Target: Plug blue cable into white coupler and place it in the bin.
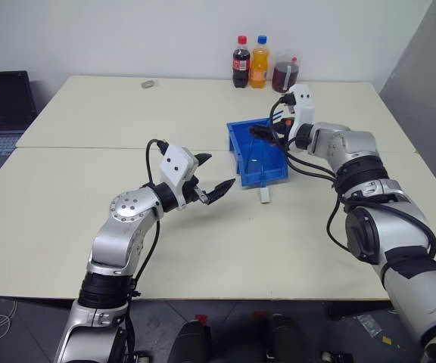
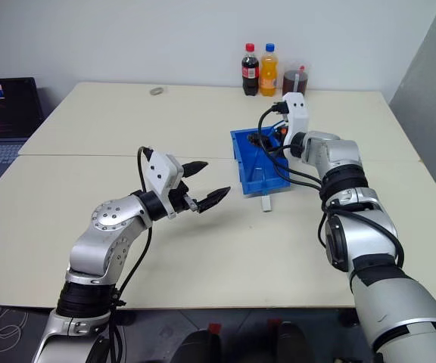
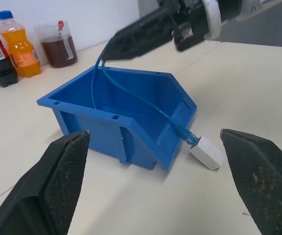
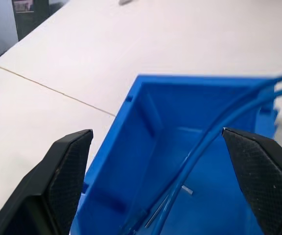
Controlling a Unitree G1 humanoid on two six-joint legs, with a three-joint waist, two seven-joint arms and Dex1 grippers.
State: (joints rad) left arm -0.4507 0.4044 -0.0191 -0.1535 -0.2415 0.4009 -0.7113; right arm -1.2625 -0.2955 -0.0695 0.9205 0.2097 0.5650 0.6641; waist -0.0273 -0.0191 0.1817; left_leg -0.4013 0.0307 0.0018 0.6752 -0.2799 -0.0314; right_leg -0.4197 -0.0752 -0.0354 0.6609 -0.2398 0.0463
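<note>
The blue bin stands mid-table with its low front toward me. The blue cable runs from the fingers of my right gripper down through the bin and out over the low front. Its plug sits in the white coupler, which lies on the table just outside the bin. The right gripper hovers over the bin's back end, jaws wide open, the cable passing between them. My left gripper is open and empty, just left of the bin, facing its side.
A cola bottle, an orange drink bottle and a cup of dark drink stand at the table's far edge. A small grey object lies far left of them. A laptop sits off the table's left.
</note>
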